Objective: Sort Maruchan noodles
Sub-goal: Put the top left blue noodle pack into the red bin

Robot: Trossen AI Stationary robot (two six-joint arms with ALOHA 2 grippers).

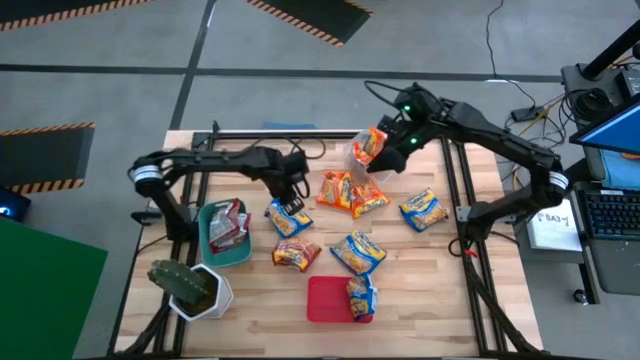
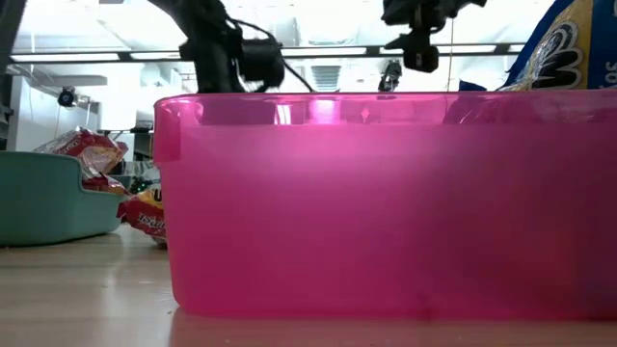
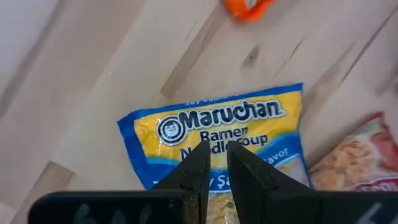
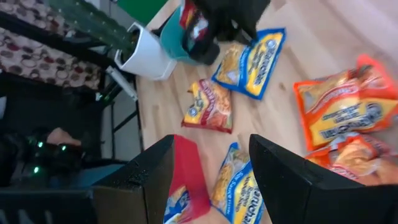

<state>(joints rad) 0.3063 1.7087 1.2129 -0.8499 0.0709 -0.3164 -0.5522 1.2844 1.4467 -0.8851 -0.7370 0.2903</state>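
Note:
Maruchan noodle packets lie flat on the wooden table: orange ones (image 1: 335, 190) (image 1: 368, 198), blue-and-yellow ones (image 1: 423, 209) (image 1: 358, 252), and a reddish one (image 1: 297, 255). My left gripper (image 1: 293, 198) points down over another blue-and-yellow packet (image 3: 217, 124), its fingers shut with only a thin slit between them. Whether the tips touch the packet I cannot tell. My right gripper (image 4: 211, 168) hangs open and empty high over the table's far side, beside a clear bin (image 1: 356, 155) that holds an orange packet (image 1: 370, 143).
A teal bin (image 1: 215, 258) at the left holds a silver-and-red packet (image 1: 228, 222). A red bin (image 1: 322, 298) near the front edge holds a blue-and-yellow packet (image 1: 360, 298). A potted cactus (image 1: 185, 285) stands at the near left corner.

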